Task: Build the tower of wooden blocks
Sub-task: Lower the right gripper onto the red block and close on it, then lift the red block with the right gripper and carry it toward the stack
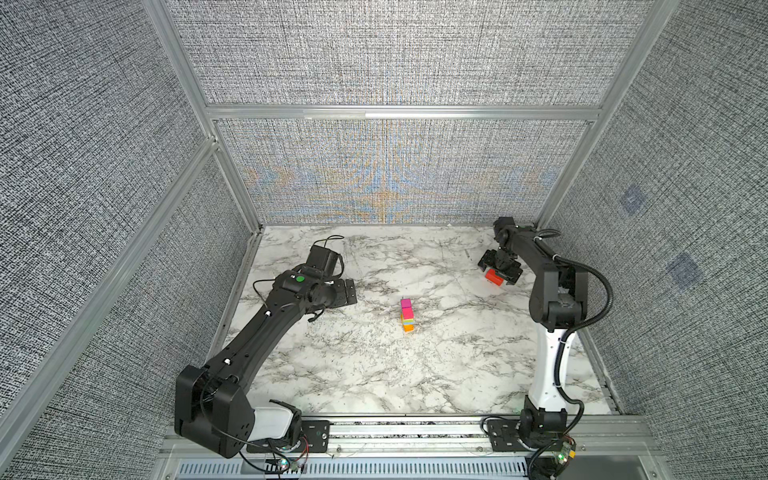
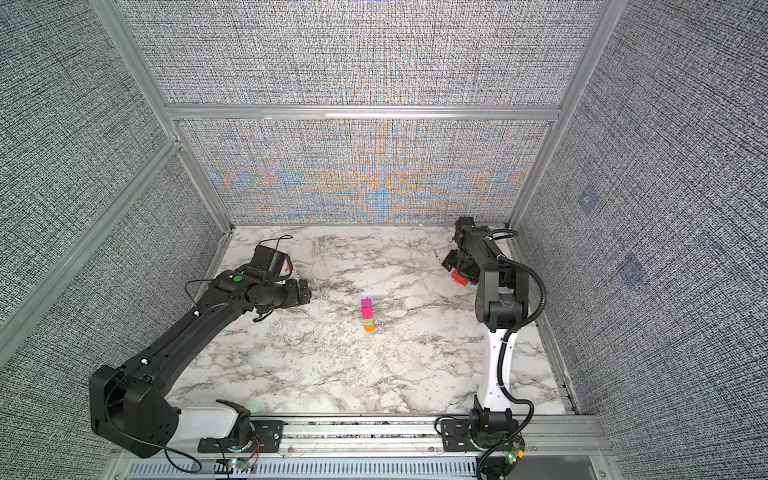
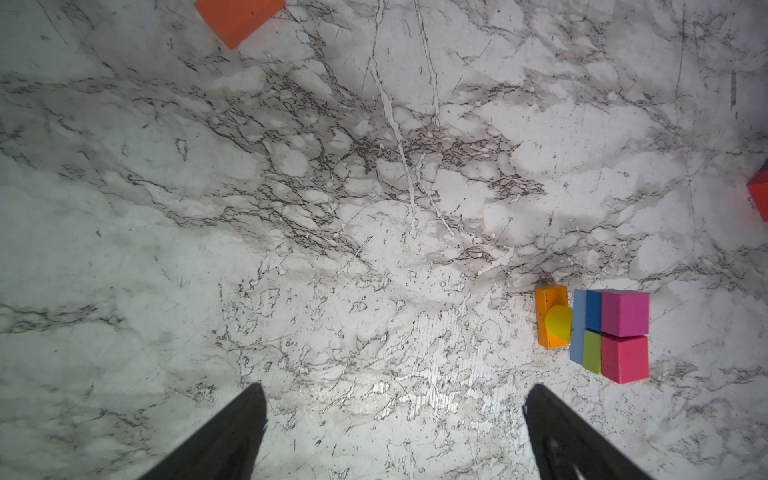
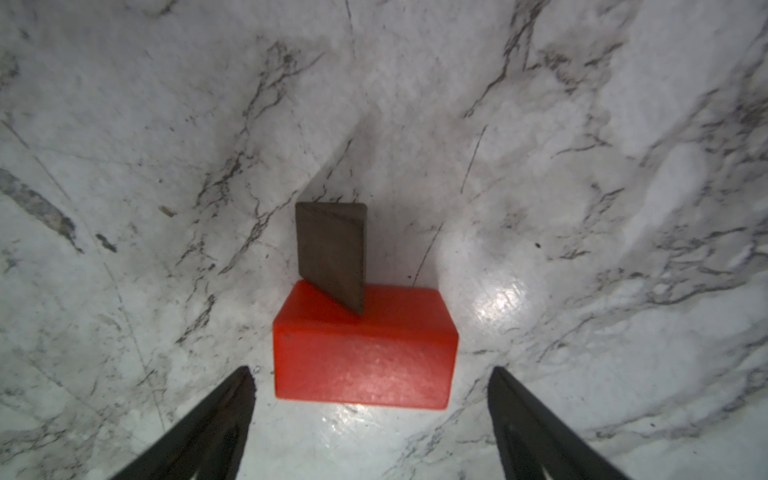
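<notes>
The wood block tower (image 1: 407, 315) (image 2: 368, 314) stands mid-table: orange at the base, light blue and yellow-green above it, magenta on top. In the left wrist view the tower (image 3: 602, 328) is off to one side of my open left gripper (image 3: 397, 390) (image 1: 347, 291), which holds nothing. My right gripper (image 4: 372, 374) (image 1: 498, 272) hovers at the far right over a red-orange slab (image 4: 365, 357) (image 1: 493, 277) (image 2: 459, 277). Its jaws are open, one on each side of the slab and clear of it. A dark brown block (image 4: 332, 253) leans on the slab's far edge.
A loose orange block (image 3: 241, 16) lies on the marble table (image 1: 374, 374) beyond my left gripper, partly hidden behind that arm in a top view (image 2: 285, 268). Grey fabric walls in aluminium frames (image 1: 232, 199) close in the table on three sides.
</notes>
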Available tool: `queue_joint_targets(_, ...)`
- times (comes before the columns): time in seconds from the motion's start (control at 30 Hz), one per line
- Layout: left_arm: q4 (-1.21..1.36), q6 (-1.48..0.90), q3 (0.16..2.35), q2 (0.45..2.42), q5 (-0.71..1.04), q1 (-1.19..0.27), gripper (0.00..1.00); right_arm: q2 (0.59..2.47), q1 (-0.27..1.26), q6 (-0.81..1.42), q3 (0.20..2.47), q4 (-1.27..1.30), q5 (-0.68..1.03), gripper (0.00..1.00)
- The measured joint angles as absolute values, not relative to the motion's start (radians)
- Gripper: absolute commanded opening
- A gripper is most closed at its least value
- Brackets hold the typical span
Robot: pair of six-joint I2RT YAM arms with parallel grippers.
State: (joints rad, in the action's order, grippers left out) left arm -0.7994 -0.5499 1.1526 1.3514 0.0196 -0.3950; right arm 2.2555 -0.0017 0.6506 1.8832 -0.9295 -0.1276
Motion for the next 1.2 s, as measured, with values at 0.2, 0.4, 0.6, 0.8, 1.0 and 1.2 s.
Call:
queue_joint_targets(0.2,-0.795,-0.551,1.151,1.361,0.031,-0.388,0.99,2.270,-0.001,0.647,1.883,-0.929,-0.113,0.78)
queue_joint_targets(0.4,-0.794,-0.554,1.149,1.361,0.035,-0.384,0.99,2.271,0.000,0.640,1.883,-0.927,-0.106,0.65)
queue_joint_targets(0.6,-0.794,-0.554,1.146,1.361,0.036,-0.384,0.99,2.271,0.000,0.628,1.883,-0.928,-0.107,0.55)
queue_joint_targets(0.8,-0.794,-0.554,1.146,1.361,0.036,-0.384,0.99,2.266,0.001,0.609,1.882,-0.932,-0.095,0.50)
queue_joint_targets(1.0,-0.805,-0.550,1.146,1.346,0.026,-0.384,0.99,2.243,0.010,0.571,1.862,-0.939,-0.076,0.49)
queue_joint_targets(1.2,-0.823,-0.547,1.123,1.305,0.017,-0.384,0.99,2.201,0.049,0.517,1.832,-0.952,-0.070,0.49)
